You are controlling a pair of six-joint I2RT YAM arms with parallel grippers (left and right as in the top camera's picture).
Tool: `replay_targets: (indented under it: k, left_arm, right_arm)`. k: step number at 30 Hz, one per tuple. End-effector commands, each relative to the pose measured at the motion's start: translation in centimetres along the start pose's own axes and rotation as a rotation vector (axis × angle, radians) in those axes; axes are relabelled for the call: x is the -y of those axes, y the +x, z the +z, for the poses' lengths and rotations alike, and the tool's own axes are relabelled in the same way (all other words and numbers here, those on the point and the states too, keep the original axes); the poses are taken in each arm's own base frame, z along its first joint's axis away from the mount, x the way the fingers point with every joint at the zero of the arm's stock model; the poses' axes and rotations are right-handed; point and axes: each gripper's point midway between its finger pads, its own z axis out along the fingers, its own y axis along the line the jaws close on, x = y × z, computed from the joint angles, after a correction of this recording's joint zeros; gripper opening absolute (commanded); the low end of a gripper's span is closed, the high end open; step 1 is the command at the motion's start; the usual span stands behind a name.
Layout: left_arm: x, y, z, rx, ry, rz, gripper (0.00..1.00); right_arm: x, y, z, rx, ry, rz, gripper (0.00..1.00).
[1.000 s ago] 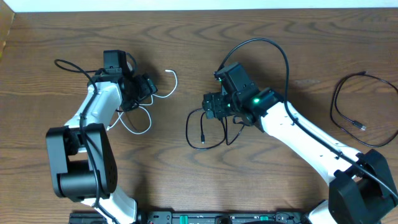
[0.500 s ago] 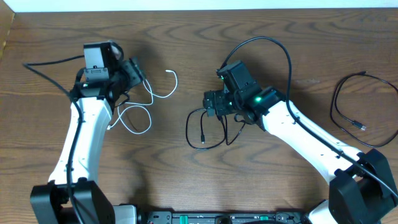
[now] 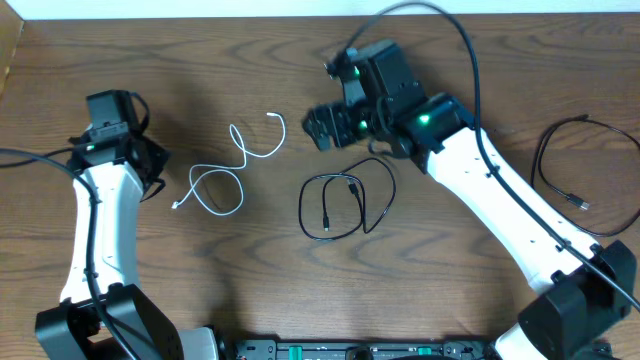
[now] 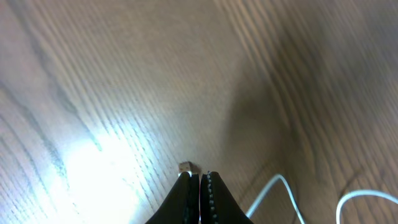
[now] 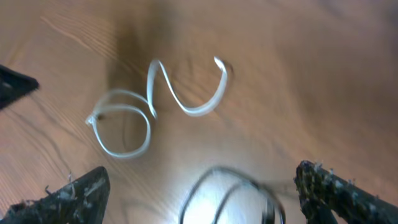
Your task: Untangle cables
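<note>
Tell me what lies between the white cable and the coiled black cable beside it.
Only bare table separates the white cable from the black cable, as the overhead view shows.

The place looks like a robotics lab bench. A dark brown wood-grain tabletop [image 3: 250, 270] carries a white-and-black jointed robot arm [image 3: 100, 230] by its left edge and a second such arm [image 3: 510, 215] toward its right, with a black equipment rail with green connectors [image 3: 350, 350] along its near edge.
</note>
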Motion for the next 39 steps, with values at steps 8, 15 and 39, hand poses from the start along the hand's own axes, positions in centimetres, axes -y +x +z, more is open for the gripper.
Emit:
replay_targets:
  k: [8,15,39]
  left_arm:
    - [-0.1,4.6,4.0,-0.103,0.062,-0.023,0.09]
    - [3.7,7.3,5.7,-0.199,0.279,-0.022,0.09]
    - [8.4,8.5,6.1,-0.218,0.44,0.04,0.1]
  right_arm:
    - [-1.6,1.6,11.7,0.033,-0.082,-0.269,0.93]
    - [-2.4,3.7,18.0,0.073,-0.163,-0.3,0.97]
    - [-7.2,8.9,19.9,-0.057,-0.428,-0.245,0.62]
